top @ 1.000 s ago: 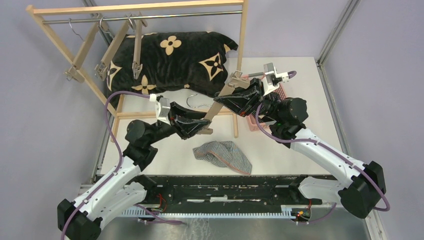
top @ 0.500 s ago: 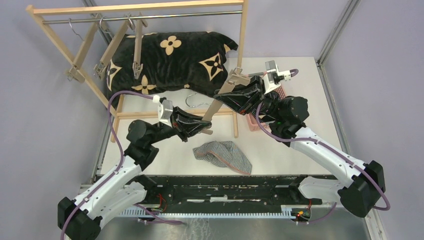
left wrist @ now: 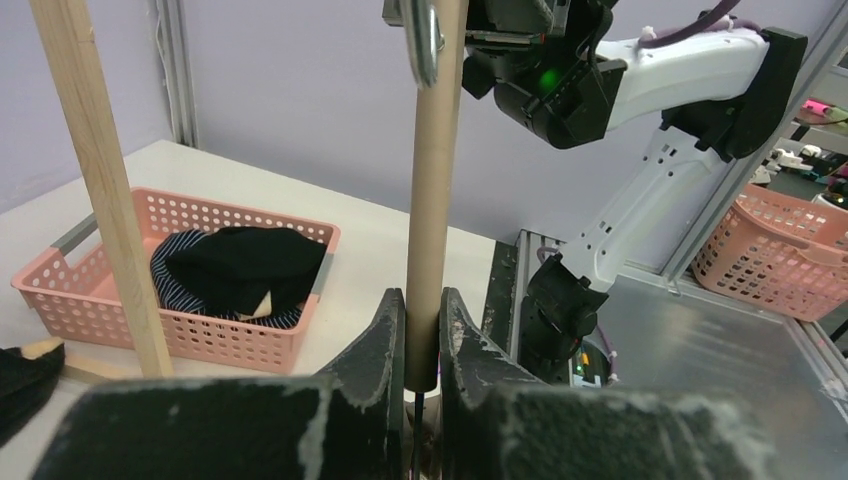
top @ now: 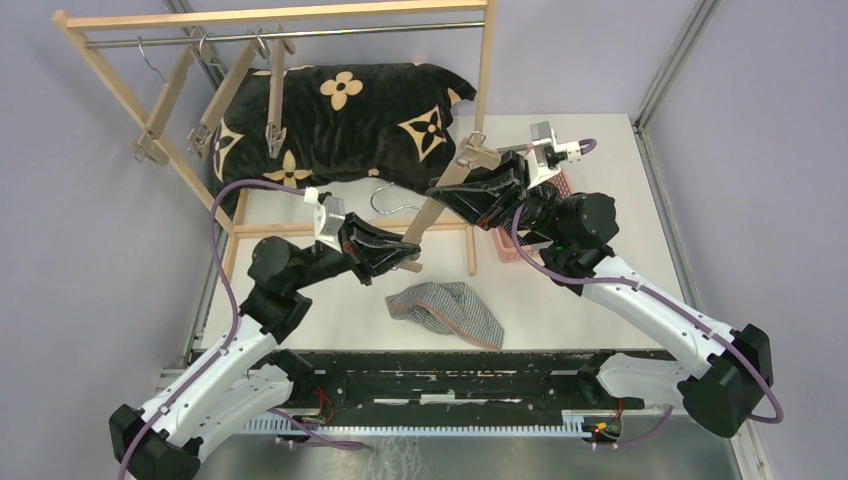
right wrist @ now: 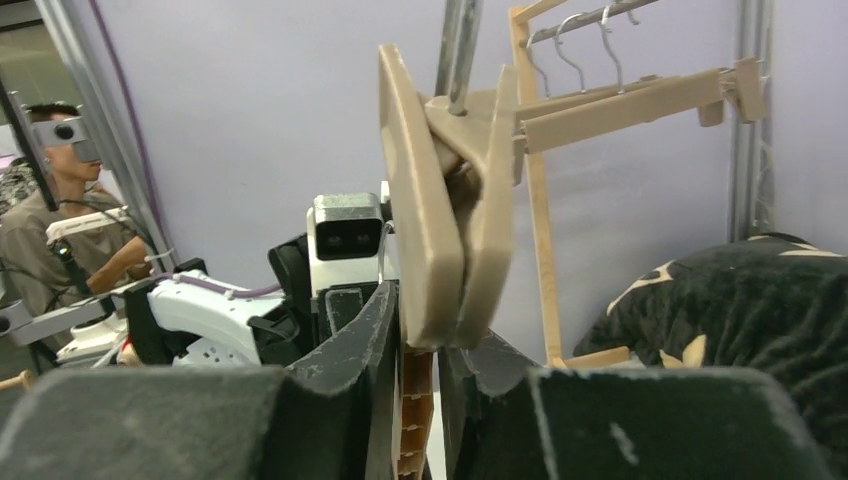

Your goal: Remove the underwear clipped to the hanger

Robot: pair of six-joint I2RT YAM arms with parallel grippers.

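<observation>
I see a cushion [top: 340, 115] (black, tan flowers) lying by the wooden rack [top: 270, 13], and a pink basket [left wrist: 100, 310] on the table [top: 650, 200].

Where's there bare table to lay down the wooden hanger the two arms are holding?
Most room: the white table at right, between the pink plastic basket and the right edge rail. A smaller patch lies left of the grey-white striped underwear. Crowded: the middle, under the wooden hanger, and the back, filled by the black cushion with tan flowers.

right pincer [right wrist: 424, 322] clamped on wooden hanger [right wrist: 440, 215] at its clip, black flowered cushion [right wrist: 745, 305] right
</observation>
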